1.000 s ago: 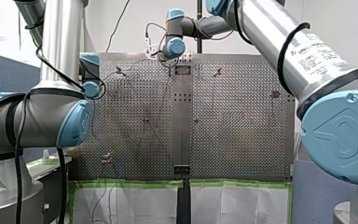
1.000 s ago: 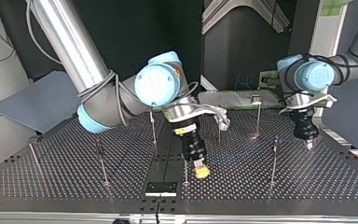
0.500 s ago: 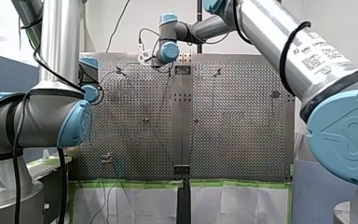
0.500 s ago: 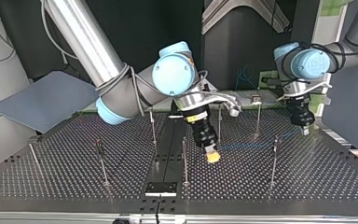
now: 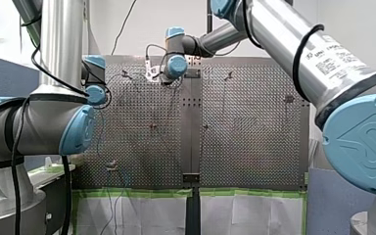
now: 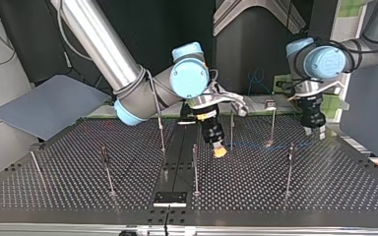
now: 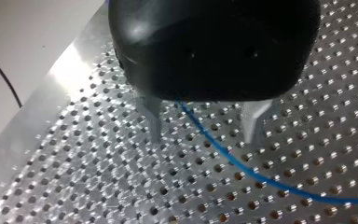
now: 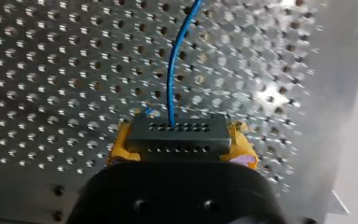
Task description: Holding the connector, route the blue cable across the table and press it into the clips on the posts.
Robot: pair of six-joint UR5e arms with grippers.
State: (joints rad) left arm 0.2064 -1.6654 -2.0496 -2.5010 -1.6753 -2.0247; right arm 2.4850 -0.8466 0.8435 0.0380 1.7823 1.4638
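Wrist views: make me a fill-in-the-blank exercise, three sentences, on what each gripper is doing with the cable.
My right gripper is shut on the black ___.
Its pads are coloured ___.
My left gripper stands ___, not shut, with the blue cable between its fingers.
Missing words: connector; yellow; open.
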